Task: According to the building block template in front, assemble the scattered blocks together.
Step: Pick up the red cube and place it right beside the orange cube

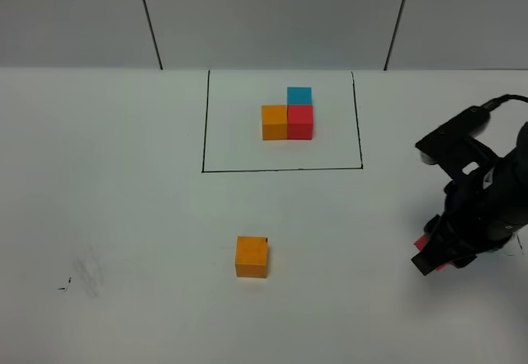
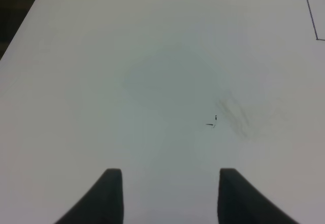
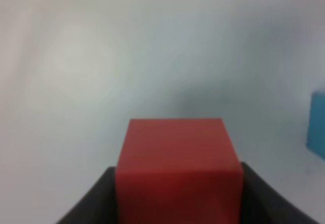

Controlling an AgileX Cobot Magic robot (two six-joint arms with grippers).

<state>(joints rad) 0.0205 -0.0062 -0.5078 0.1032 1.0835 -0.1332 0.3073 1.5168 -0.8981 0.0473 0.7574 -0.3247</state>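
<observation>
The template point(image 1: 289, 115) is an orange, a red and a cyan-blue cube joined in an L inside a black-line rectangle at the back middle. A loose orange cube point(image 1: 252, 257) sits alone in front of it. My right gripper point(image 1: 431, 252) at the right is shut on the loose red cube point(image 3: 177, 170), which shows as a red sliver point(image 1: 422, 241) under the arm. The loose cyan-blue cube point(image 3: 318, 125) shows only at the edge of the right wrist view. My left gripper point(image 2: 167, 196) is open and empty over bare table, out of the exterior high view.
A black scuff mark point(image 1: 64, 286) lies on the white table point(image 1: 124, 174) at the front left; it also shows in the left wrist view point(image 2: 213, 122). A grey panelled wall point(image 1: 272, 17) stands behind the table.
</observation>
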